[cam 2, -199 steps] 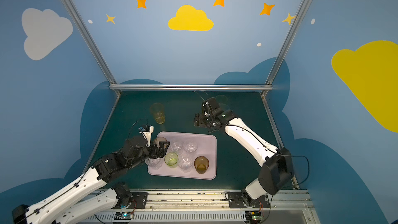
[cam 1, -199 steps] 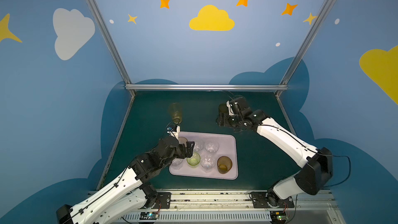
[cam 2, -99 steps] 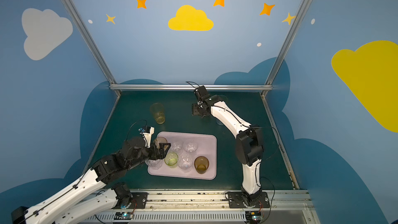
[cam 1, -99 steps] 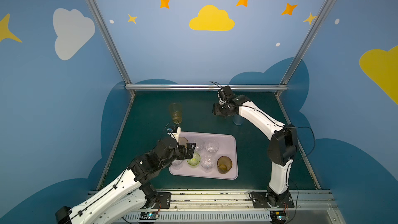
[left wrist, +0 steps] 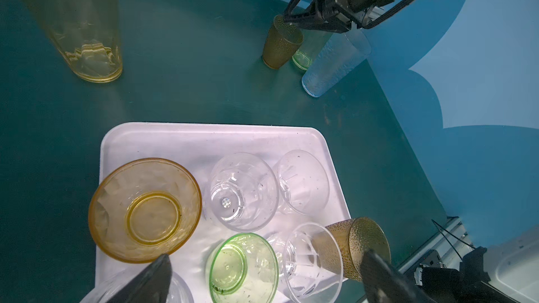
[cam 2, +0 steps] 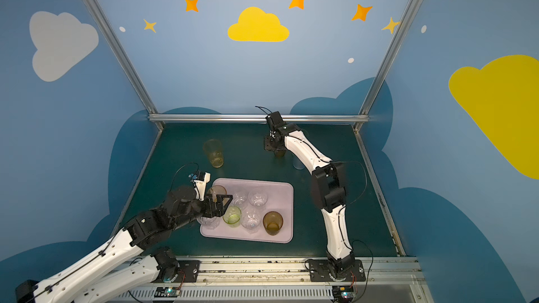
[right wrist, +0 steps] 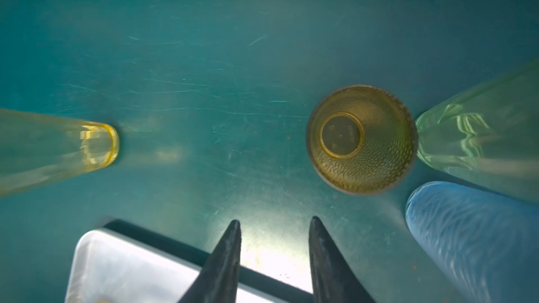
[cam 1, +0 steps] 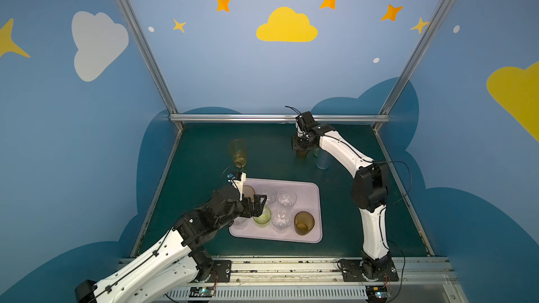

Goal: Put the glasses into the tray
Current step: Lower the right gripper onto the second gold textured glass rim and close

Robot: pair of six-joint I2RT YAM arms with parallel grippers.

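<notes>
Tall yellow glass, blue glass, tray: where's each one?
Tall yellow glass [cam 1: 238,153]: in a top view, side wall.
Blue glass [left wrist: 335,62]: left wrist view, side wall.
Tray [cam 1: 310,196]: in a top view, bare right side.

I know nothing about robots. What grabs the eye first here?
A pale pink tray near the front of the green table holds seven small glasses, with the left gripper open above them. At the back, the right gripper hangs above a brown glass beside a tall blue glass; a tall yellow glass stands alone.
</notes>
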